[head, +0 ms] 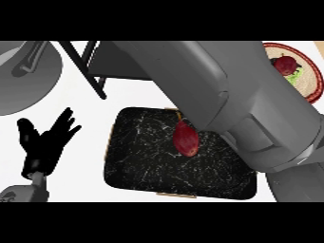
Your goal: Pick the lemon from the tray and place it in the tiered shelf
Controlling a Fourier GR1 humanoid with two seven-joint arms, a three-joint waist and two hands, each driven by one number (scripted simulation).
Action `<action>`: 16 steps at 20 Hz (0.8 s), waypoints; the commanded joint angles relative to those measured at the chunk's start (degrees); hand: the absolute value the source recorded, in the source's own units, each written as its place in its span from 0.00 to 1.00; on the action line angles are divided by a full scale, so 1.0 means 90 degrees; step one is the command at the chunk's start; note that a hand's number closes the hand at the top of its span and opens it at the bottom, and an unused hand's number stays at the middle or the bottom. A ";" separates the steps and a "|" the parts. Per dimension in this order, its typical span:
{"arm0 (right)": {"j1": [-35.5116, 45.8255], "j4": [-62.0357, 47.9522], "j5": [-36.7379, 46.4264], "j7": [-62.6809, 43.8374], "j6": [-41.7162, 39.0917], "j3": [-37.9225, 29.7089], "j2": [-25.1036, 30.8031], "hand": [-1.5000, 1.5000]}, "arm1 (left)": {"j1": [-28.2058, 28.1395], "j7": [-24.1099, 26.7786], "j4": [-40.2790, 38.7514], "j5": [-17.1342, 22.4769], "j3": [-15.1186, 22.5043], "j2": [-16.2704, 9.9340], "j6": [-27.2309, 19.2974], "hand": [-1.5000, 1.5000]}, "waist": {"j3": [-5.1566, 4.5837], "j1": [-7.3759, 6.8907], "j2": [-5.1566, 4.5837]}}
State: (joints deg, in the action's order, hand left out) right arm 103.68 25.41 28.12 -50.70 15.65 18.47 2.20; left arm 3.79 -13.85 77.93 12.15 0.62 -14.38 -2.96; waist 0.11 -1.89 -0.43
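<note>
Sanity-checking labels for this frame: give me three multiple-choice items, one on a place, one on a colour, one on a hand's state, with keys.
1. Where does the red fruit lie?
A. on the black tray
B. on the plate
C. in the pot

2. What colour is the rim of the plate at upper right?
A. blue
B. dark red
C. yellow

3. How is the left hand?
A. curled round the fruit
B. pressing on the tray
C. open, fingers spread, left of the tray

Key: 1 A, the fruit rests on the tray's marbled surface. 2 B, a dark red band rings the plate. 3 C, its fingers are straight and hold nothing. The right hand is hidden beyond its forearm.
</note>
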 commanded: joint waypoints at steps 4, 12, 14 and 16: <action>-0.0046 -0.0822 0.0219 0.0643 0.0261 -0.0166 -0.0020 1.00 | 0.0041 -0.0510 0.0184 -0.0196 0.0198 0.0176 -0.0290 0.50 | -0.0023 -0.0062 -0.0034; -0.0006 -0.1132 0.0150 0.1405 0.0501 -0.0534 0.0025 1.00 | -0.0010 -0.0096 -0.0185 -0.0159 0.0039 0.0050 0.0059 0.50 | -0.0026 -0.0071 -0.0048; 0.0119 -0.1396 0.0244 0.1406 0.0520 -0.0508 -0.0063 1.00 | 0.0202 -0.0449 -0.0022 -0.0052 0.0054 0.0077 0.0052 0.50 | -0.0030 -0.0158 -0.0082; 0.0088 -0.1331 0.0216 0.1584 0.0626 -0.0618 0.0099 1.00 | -0.0089 -0.0372 0.0109 0.0003 -0.0001 -0.0006 0.0165 0.50 | -0.0026 -0.0130 -0.0052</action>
State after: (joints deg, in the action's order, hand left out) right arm 103.81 14.62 29.85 -37.99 20.27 13.89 2.82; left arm 4.42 -15.20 78.92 11.50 0.89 -13.76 -2.43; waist 0.03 -2.86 -0.83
